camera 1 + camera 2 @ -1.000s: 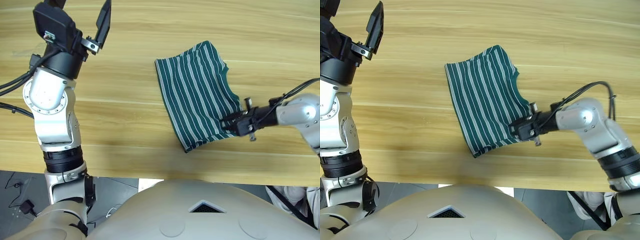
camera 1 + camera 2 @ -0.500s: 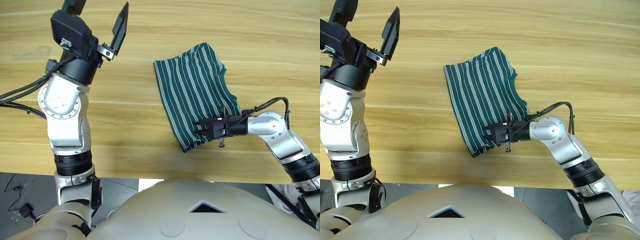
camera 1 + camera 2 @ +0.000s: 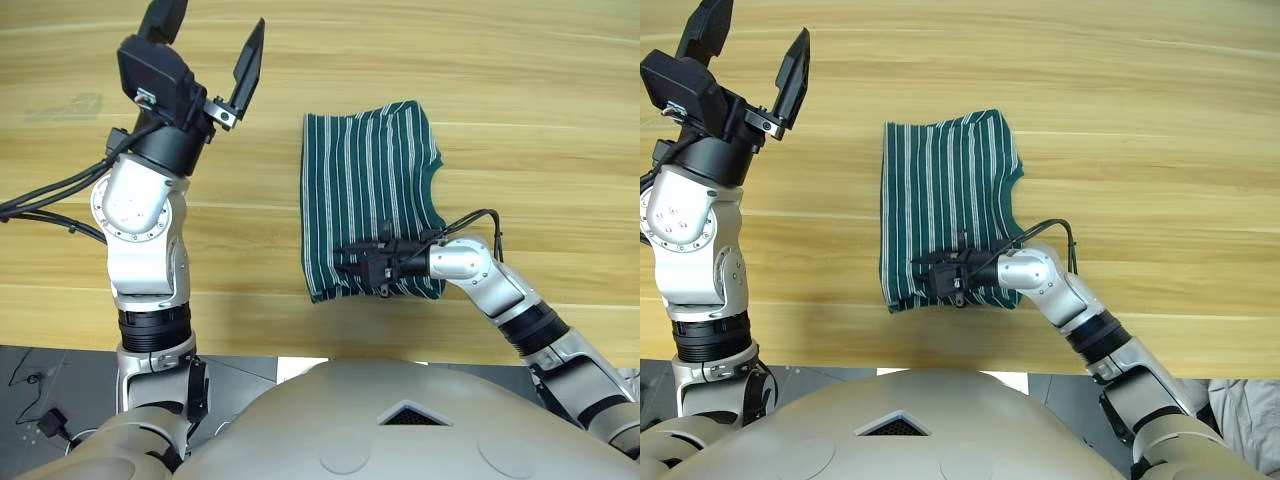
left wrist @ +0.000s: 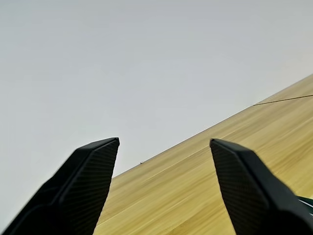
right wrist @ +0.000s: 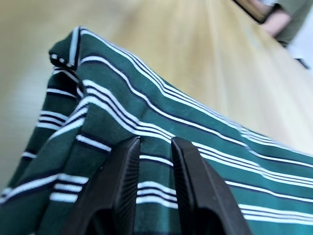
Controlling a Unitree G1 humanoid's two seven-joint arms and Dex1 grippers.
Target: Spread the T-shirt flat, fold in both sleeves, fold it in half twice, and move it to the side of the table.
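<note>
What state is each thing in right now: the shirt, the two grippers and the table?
T-shirt: folded into a compact rectangle, lying flat on the table near its front edge.
Right gripper: fingers closed on the T-shirt's near edge, low over the table.
Left gripper: open, empty, held up above the table to the left of the T-shirt.
Table: wooden, bearing the T-shirt.
</note>
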